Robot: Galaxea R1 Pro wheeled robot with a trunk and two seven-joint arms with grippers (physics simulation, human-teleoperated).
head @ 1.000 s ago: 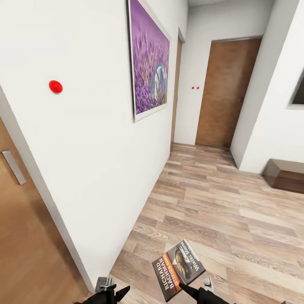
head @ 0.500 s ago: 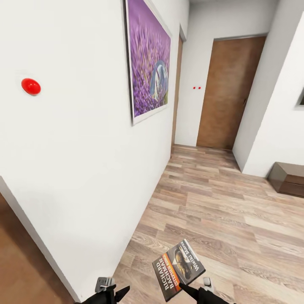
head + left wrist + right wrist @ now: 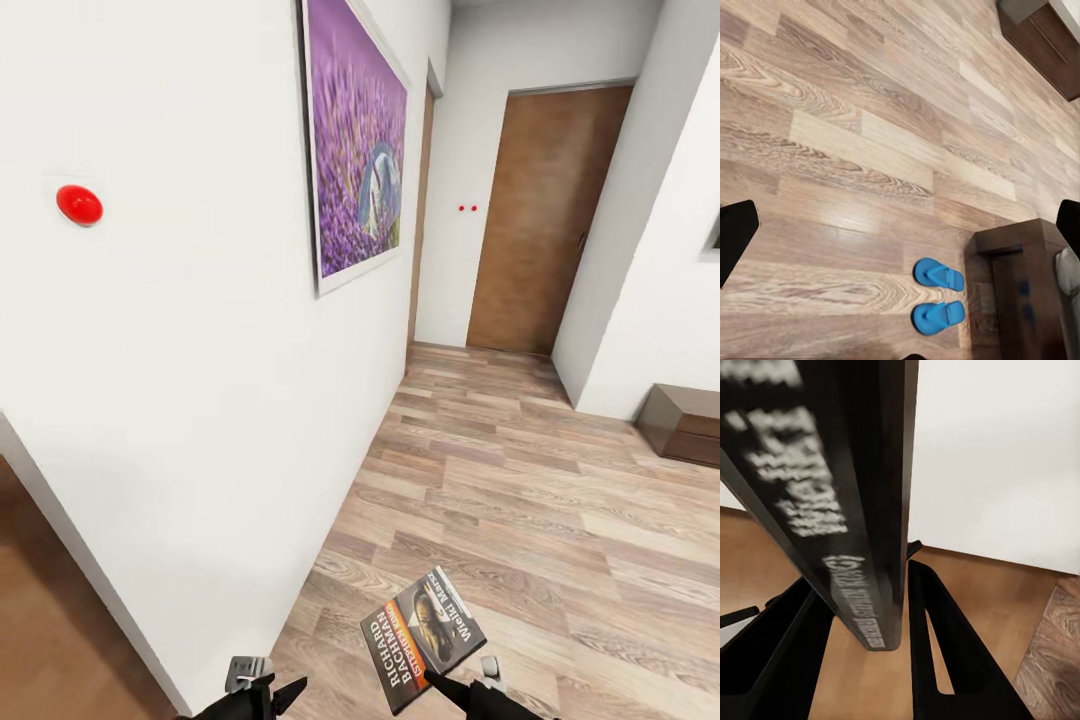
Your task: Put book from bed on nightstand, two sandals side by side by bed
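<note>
Down at the bottom of my head view, the right gripper (image 3: 440, 683) pinches the book (image 3: 423, 637) by its lower edge, cover up, above the plank floor (image 3: 520, 500). My left gripper (image 3: 262, 690) hangs nearby, fingers spread apart and empty. Under the left wrist, two blue sandals (image 3: 938, 295) lie side by side just beside a dark wooden base (image 3: 1020, 292).
</note>
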